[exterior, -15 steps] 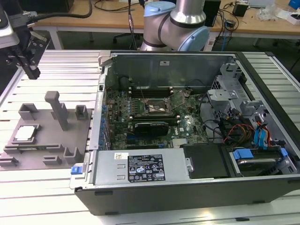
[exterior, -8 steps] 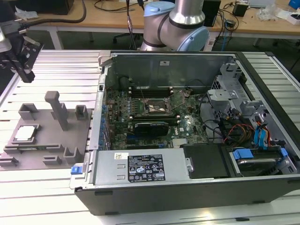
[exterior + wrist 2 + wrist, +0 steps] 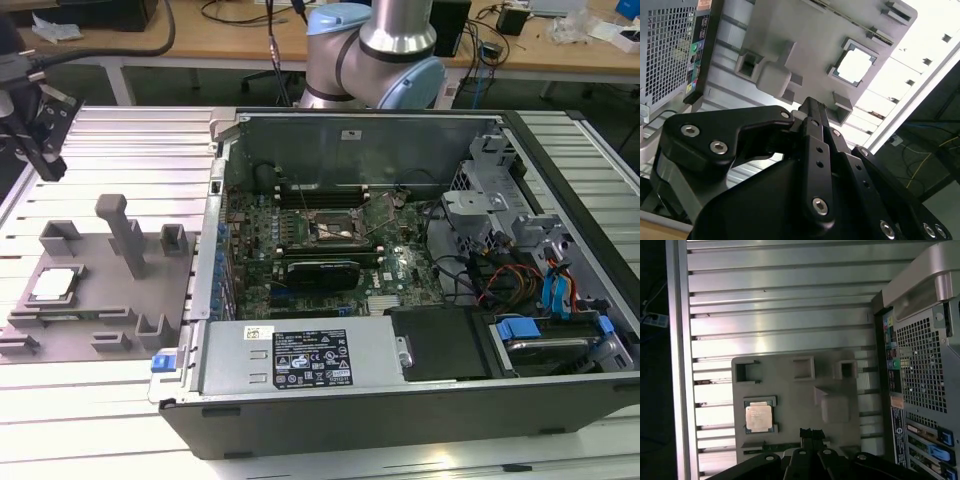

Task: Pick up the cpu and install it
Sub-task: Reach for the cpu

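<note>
Above grey tray point(image 3: 790, 395), hand point(image 3: 811, 433) closed, empty.

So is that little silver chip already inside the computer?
Out. The cpu lies flat in a recess of the grey holder plate, beside the open computer case, not inside it.

Soft overhead light fills the exterior view, with a pale sheen on the worktop point(image 3: 90, 410). In the second wrist view the worktop and cpu point(image 3: 856, 65) burn out white, the claw point(image 3: 812, 106) dark against them. The first wrist view is dimmer, its worktop banded with glare.
</note>
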{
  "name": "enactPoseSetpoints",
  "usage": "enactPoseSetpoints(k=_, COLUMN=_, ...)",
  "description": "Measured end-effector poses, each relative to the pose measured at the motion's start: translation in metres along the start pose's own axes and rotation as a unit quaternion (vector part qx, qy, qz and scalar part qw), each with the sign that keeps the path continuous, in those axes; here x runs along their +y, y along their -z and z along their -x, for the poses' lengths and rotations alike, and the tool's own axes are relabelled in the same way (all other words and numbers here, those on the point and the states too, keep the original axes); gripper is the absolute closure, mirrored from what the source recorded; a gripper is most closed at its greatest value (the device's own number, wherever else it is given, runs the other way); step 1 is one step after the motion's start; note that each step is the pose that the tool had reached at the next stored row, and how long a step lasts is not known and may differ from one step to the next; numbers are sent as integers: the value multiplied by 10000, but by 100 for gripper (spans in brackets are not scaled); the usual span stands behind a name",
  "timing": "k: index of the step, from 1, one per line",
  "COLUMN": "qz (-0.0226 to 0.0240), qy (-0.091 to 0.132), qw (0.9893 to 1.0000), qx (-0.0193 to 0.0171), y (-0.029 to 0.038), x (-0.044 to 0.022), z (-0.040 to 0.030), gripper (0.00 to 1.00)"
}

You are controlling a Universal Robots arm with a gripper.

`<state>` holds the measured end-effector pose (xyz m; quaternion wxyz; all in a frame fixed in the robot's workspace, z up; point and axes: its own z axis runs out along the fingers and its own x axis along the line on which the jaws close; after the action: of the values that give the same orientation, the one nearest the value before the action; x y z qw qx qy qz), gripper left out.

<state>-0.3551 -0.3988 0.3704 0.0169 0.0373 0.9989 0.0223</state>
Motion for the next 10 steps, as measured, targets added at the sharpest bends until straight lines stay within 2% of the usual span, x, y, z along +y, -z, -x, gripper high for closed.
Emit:
enactPoseSetpoints(k=6, qz=0, qy=0, qw=10000, qx=0, y=-43, x=-6, z=-59, gripper=89)
enactPoseSetpoints(k=10, qz=0, qy=0, qw=10000, qx=0, y=-136, x=-15, z=-100, gripper=89)
